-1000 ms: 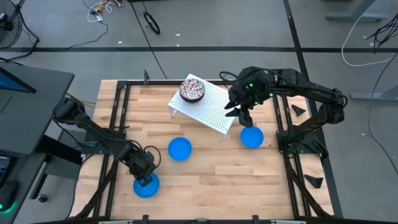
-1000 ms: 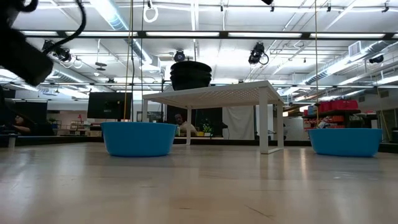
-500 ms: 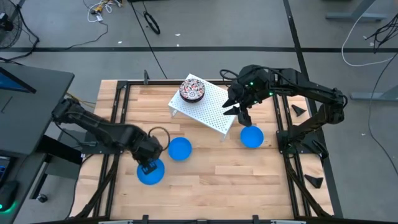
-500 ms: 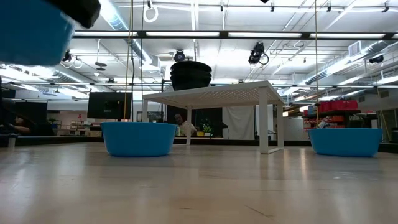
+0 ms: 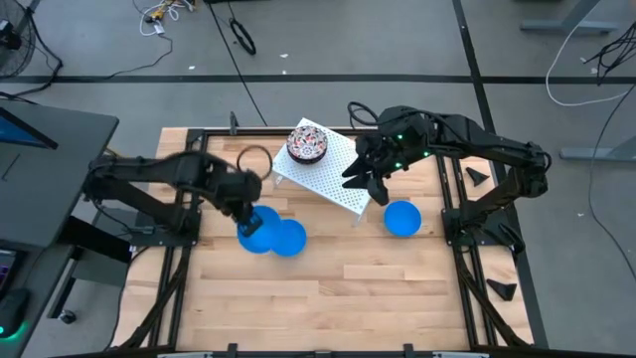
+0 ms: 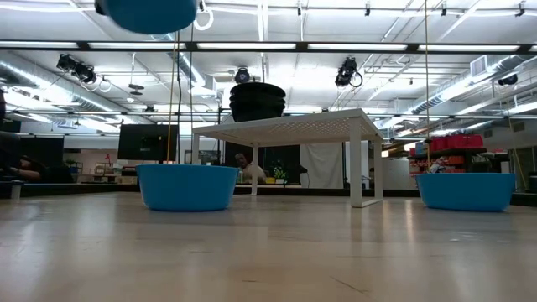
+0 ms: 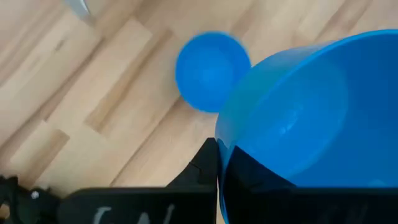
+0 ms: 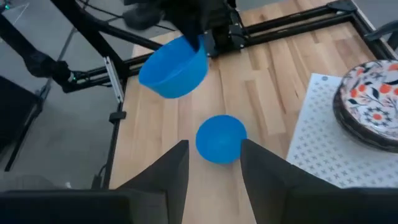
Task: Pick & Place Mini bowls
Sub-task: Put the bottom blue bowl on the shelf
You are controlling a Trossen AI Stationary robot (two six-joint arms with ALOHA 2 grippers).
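Observation:
Three blue mini bowls show. One (image 5: 254,234) hangs in my left gripper (image 5: 241,211) above the table, high in the low view (image 6: 151,12). A second (image 5: 289,239) rests on its base on the table just beside it, and a third (image 5: 401,218) sits toward the right. The patterned bowls (image 5: 307,145) are stacked on the white rack (image 5: 338,174). My right gripper (image 5: 363,182) is open and hovers at the rack's right end, holding nothing. My left gripper holds the blue bowl by its rim (image 7: 219,149), pinched with one finger (image 7: 207,167) outside the wall and the other inside. The fingers come from above. The bowl (image 8: 175,67) is lifted clear of the table and hangs tilted below the gripper.
The white perforated rack (image 6: 289,126) stands on legs at the table's far middle. Black frame rails (image 5: 189,199) run along the left and right sides. Bare wood lies across the near half of the table (image 5: 338,298).
My left gripper has risen from the near left corner and swung toward the far edge and the middle, carrying the blue bowl from the table top to high above it, beside the second bowl. My right gripper has shifted slightly toward the rack.

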